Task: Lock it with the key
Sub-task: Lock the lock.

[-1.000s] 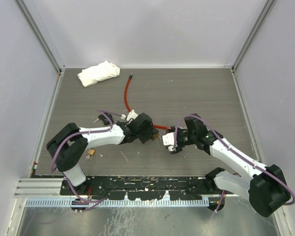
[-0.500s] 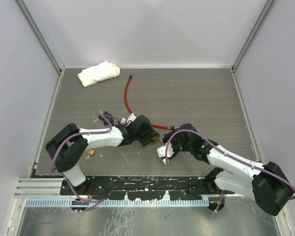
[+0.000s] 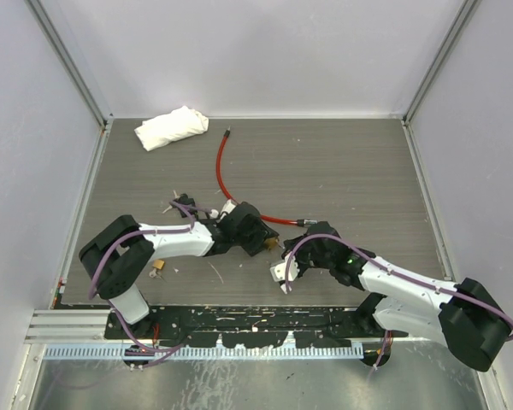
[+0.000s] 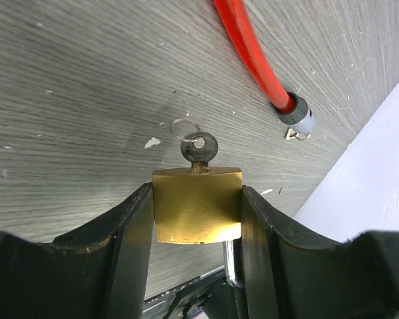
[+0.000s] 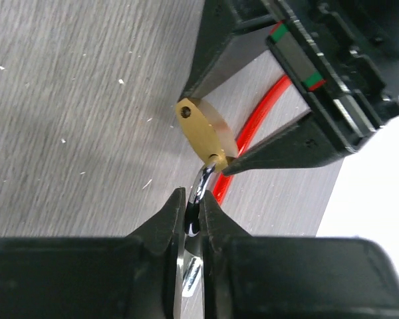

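**Top view.** The grey wood-grain surface (image 3: pixel 342 171) is closed by white walls on the left, far and right sides, and a black rail (image 3: pixel 256 318) runs along its near edge. The far half is mostly free. Only a white folded cloth (image 3: pixel 171 126) lies in the far left corner, and a thin red cable (image 3: pixel 221 175) curves from the far middle toward the centre. The left arm (image 3: pixel 175 239) and the right arm (image 3: pixel 393 278) meet in the near middle, well apart from every wall.

**Left wrist view.** A rectangular brass padlock (image 4: pixel 197 207) is clamped by its two narrow sides between the left jaws, which stand half-way apart. Its long axis is laid across the black fingers (image 4: pixel 130 232). The keyhole end points away from the wrist, and the silver steel shackle (image 4: pixel 229 266) points back toward it. A small dark key (image 4: pixel 199 147) is seen standing in the keyhole. The grey metal end (image 4: pixel 299 119) of the red cable lies near the key, but apart from it.

**Right wrist view.** The padlock is seen tilted, with its shackle end turned toward the camera. The right jaws are nearly closed, and the shackle is pinched between them. Free surface is seen on the left. It cannot be told whether the shackle is locked.
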`<state>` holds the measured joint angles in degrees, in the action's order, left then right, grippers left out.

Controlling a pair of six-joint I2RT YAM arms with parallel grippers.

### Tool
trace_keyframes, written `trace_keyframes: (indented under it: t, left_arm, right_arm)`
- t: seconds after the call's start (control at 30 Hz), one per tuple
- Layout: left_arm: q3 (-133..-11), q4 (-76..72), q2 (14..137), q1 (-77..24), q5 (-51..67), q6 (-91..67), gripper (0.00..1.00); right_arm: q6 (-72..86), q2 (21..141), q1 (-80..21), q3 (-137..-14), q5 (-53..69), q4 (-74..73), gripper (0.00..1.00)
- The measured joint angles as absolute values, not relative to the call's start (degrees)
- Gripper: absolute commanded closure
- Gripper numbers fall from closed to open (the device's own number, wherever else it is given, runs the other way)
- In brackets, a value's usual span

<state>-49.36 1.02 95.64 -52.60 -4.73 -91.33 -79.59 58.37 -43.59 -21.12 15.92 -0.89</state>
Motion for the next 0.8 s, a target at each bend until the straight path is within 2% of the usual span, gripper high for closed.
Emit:
trace_keyframes:
  t: [0.07,0.13,0.2,0.3,0.4,0.5,0.6,0.7,0.8]
  left_arm:
    - [-49.21,0.99,95.64,-52.60,-4.73,-91.98,0.89]
    - [-48.84,0.51,95.64,-52.60,-4.60,-92.79,0.76]
    - [-48.34,-0.58,95.64,-52.60,-4.40,-93.62,0.60]
    - [-47.09,-1.96,95.11,-52.62,-4.16,-94.11,0.32]
    - [-44.93,-2.79,92.49,-52.97,-4.36,-93.17,0.18]
    - [-42.02,-4.19,87.09,-53.76,-5.58,-91.72,0.14]
    - [-39.22,-6.46,81.45,-54.41,-7.16,-89.06,0.13]
    - [-34.85,-11.75,75.53,-54.72,-7.94,-81.67,0.13]
    - [-28.62,-19.11,67.88,-54.76,-7.16,-68.66,0.07]
  right_arm:
    - [-79.70,58.19,-43.72,-20.97,15.64,-0.32,0.99]
    - [-79.33,57.69,-43.81,-20.97,15.49,0.43,0.99]
    - [-78.43,57.45,-43.81,-20.99,15.40,0.47,0.99]
    - [-75.75,57.34,-43.62,-21.10,16.05,0.32,0.99]
    - [-72.27,57.23,-42.50,-22.22,17.61,-0.84,0.99]
    - [-68.66,57.21,-40.75,-23.66,19.73,-3.11,0.99]
    - [-65.43,56.99,-38.74,-25.45,22.61,-5.85,0.99]
    - [-62.30,56.90,-36.34,-28.10,27.40,-9.02,0.99]
    - [-59.29,57.04,-33.30,-31.22,34.44,-12.60,0.99]
